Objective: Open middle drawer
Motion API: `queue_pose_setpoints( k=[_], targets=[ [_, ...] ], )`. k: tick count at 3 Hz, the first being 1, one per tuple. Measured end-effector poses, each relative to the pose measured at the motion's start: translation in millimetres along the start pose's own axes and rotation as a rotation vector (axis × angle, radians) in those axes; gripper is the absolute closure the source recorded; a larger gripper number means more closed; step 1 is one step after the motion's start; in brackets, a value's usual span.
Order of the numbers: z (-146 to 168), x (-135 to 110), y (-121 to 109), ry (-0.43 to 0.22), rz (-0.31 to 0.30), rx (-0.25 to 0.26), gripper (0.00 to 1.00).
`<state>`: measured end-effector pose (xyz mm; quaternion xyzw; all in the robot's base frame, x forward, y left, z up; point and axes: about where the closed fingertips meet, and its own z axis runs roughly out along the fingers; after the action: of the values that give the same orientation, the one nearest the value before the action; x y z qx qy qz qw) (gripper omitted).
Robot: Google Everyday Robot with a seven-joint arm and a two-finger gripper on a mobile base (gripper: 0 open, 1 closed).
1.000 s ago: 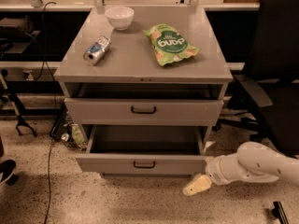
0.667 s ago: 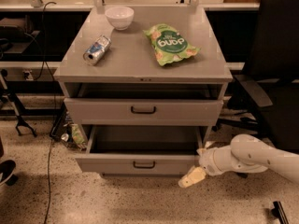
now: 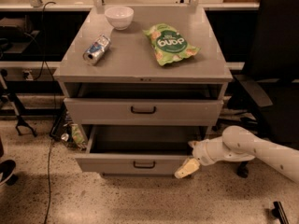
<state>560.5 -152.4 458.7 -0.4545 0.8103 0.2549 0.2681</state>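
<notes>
The middle drawer (image 3: 107, 164) is the lower of the two grey drawers that show. It has a low front panel and a small black bar handle (image 3: 144, 164). It stands pulled out, and its deep grey tray shows plain inside. My gripper (image 3: 187, 168) is low at the right end of that drawer's front panel, right against the corner. My white arm (image 3: 252, 148) reaches in from the right. The taller-fronted drawer (image 3: 187, 111) above is slightly out.
On the cabinet top (image 3: 135, 55) lie a white bowl (image 3: 119, 17), a crushed can (image 3: 96, 50) and a green chip bag (image 3: 170, 43). A black office chair (image 3: 275, 78) stands to the right, behind my arm. Cables and a stand foot (image 3: 23, 125) are on the left floor.
My gripper and arm have moved left, from clear of the cabinet to the right front corner of the middle drawer. The drawers have not visibly moved.
</notes>
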Motion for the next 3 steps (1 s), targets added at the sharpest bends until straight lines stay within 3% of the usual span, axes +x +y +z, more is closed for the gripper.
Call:
queue_pose_setpoints(
  k=[3],
  targets=[
    [-20.6,28.8,29.3,0.052,0.103,0.011,0.72]
  ],
)
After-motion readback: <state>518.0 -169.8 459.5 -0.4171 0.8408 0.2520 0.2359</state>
